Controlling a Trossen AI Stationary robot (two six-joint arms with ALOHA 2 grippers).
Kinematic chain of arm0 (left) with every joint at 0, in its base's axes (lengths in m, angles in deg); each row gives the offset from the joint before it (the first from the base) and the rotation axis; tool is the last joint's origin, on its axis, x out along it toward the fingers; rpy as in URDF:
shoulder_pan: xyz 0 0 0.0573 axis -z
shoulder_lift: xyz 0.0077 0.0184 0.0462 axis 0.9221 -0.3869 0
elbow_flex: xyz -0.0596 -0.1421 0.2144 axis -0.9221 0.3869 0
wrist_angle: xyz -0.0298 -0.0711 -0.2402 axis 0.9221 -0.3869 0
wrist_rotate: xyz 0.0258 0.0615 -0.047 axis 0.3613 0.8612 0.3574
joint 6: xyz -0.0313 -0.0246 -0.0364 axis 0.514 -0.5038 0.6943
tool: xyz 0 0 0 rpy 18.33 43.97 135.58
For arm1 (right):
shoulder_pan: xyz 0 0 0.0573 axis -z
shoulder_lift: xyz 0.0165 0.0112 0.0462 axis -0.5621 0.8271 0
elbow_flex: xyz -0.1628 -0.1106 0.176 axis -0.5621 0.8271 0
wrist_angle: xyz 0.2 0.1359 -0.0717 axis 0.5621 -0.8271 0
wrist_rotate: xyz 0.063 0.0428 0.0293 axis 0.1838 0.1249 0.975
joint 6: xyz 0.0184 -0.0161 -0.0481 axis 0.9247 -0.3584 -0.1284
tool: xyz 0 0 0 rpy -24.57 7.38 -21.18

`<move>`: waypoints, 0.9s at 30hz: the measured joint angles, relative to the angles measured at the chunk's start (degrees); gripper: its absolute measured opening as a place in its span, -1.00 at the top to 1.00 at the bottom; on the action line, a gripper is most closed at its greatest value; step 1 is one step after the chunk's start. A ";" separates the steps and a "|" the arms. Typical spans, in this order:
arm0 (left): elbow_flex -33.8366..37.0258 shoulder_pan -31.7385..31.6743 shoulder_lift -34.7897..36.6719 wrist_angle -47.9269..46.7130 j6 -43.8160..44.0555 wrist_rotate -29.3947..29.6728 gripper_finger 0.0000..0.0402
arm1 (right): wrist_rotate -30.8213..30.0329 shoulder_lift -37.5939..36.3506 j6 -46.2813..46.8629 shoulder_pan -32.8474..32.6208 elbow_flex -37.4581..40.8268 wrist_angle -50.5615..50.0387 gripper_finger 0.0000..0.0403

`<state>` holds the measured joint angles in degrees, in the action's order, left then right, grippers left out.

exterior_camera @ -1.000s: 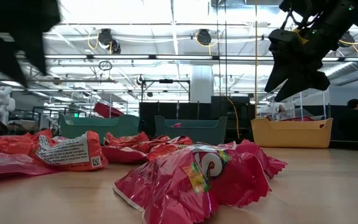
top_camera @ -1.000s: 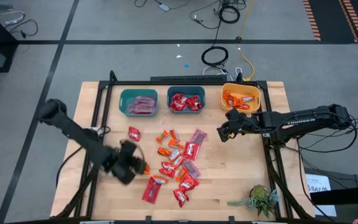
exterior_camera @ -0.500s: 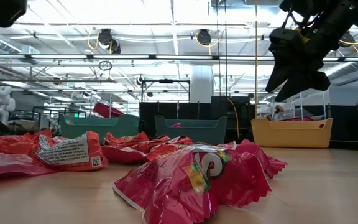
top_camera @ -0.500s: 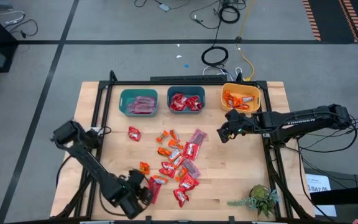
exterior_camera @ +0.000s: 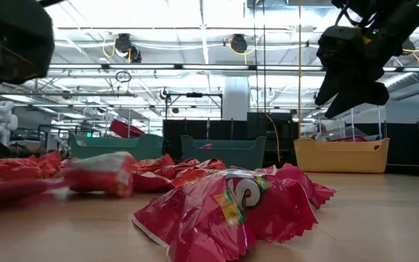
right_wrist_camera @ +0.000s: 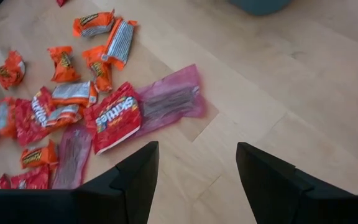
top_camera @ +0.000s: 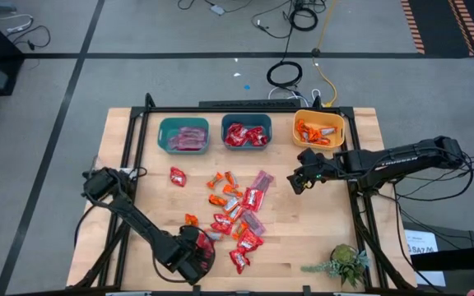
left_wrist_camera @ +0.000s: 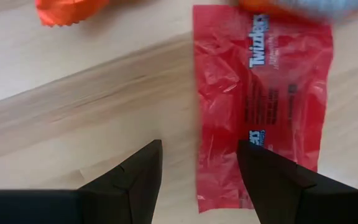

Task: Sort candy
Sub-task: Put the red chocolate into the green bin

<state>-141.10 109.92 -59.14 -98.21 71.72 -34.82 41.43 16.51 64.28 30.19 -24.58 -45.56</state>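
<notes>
Left gripper (left_wrist_camera: 197, 168) jaws apart over red candy wrapper (left_wrist_camera: 260, 99) on tabletop (left_wrist_camera: 73, 106), nothing held, right gripper (right_wrist_camera: 194, 168) jaws apart, empty, at 3 o'clock.

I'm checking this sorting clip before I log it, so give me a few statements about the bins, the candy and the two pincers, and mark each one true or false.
1. The yellow bin holds orange candy. True.
2. The left pincer is shut on a red Twizzlers pack. False: its fingers are open, over the pack's edge, nothing held.
3. The right pincer is open and empty, above bare table near the yellow bin. True.
4. All candy is already in the bins. False: a loose pile lies mid-table.
5. Both teal bins are empty. False: one holds mauve wrappers, the other red.
</notes>
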 joint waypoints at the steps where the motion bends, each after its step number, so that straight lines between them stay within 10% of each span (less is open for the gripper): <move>1: -0.07 0.12 -0.45 0.35 -0.39 0.69 -0.08 | 0.07 -0.01 0.03 -0.18 0.00 0.01 -0.03; 11: 0.07 -0.24 -0.95 2.63 -3.44 1.22 -0.01 | -0.11 -0.01 0.69 -0.98 0.00 0.02 -0.03; 20: -0.01 -0.24 -0.95 -3.33 -3.16 -1.80 0.89 | -0.20 0.00 0.71 -0.98 0.00 0.02 -0.03; 27: 0.11 -0.18 0.38 -4.16 -4.49 -1.97 0.98 | -0.20 0.00 0.71 -0.98 0.00 0.02 -0.03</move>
<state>-140.99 109.74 -58.75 -102.37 67.23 -36.79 41.23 16.51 64.99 29.21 -24.58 -45.53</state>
